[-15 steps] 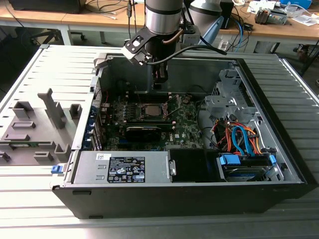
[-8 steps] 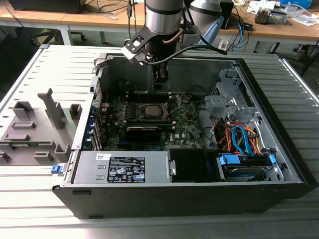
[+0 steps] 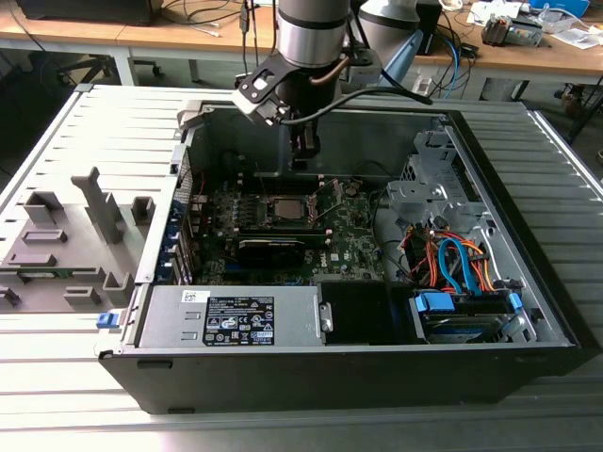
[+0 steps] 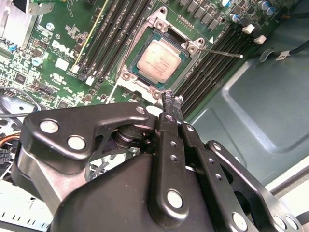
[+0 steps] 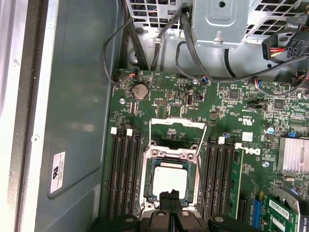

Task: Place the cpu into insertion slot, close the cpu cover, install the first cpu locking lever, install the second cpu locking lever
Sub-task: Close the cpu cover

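The cpu (image 4: 159,60), a small square chip with a dull silver top, lies flat in the insertion slot (image 5: 170,180) on the green motherboard. The silvery cpu cover (image 4: 145,83) is open and stands up beyond the chip. A thin locking lever (image 4: 223,52) sticks out sideways from one socket corner, and thin wire levers (image 5: 179,123) stand beyond the socket. My gripper (image 4: 171,99) hangs a little above the socket's edge with its fingers together and nothing between them. In the exterior view the gripper (image 3: 303,158) hovers over the board behind the socket (image 3: 283,209).
The open computer case (image 3: 528,311) sits on a slatted grey table. Memory slots (image 5: 124,174) flank the socket. A black card (image 3: 271,249), a power supply (image 3: 231,315), a drive cage (image 5: 219,21) and bundled cables (image 3: 452,264) crowd the case. Grey fixtures (image 3: 66,240) stand at the exterior view's left.
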{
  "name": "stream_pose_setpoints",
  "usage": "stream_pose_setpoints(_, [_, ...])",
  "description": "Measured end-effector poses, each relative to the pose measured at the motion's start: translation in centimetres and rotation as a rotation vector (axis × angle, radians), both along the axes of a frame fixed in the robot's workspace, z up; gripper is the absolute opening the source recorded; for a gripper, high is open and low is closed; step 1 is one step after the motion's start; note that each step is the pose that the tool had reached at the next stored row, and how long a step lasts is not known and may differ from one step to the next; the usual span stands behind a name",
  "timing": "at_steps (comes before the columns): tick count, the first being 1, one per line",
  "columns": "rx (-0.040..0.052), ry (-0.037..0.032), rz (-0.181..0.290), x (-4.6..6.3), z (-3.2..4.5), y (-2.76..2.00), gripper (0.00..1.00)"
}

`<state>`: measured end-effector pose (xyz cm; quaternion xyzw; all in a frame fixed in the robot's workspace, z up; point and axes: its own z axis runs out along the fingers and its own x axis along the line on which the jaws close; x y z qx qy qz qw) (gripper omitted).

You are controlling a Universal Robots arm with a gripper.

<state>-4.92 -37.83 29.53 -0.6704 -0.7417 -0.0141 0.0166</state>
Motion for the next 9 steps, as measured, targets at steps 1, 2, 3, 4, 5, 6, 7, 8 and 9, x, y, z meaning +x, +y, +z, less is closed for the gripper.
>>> stream_pose_setpoints(1, [-0.0001, 0.0000, 0.000, 0.02, 0.00, -0.02, 0.11])
stream_pose_setpoints(2, [-0.0001, 0.0000, 0.000, 0.05, 0.00, -0.05, 0.11])
stream_pose_setpoints(3, [-0.0001, 0.0000, 0.000, 0.08, 0.00, -0.08, 0.11])
stream_pose_setpoints(4, [-0.0001, 0.0000, 0.000, 0.12, 0.00, -0.12, 0.11])
stream_pose_setpoints(5, [-0.0001, 0.0000, 0.000, 0.15, 0.00, -0.14, 0.11])
stream_pose_setpoints(6, [-0.0001, 0.0000, 0.000, 0.16, 0.00, -0.15, 0.11])
stream_pose_setpoints(7, [0.0000, 0.0000, 0.000, 0.18, 0.00, -0.17, 0.11])
stream_pose_setpoints(8, [-0.0001, 0.0000, 0.000, 0.23, 0.00, -0.20, 0.11])
stream_pose_setpoints(9, [-0.0001, 0.0000, 0.000, 0.25, 0.00, -0.22, 0.11])
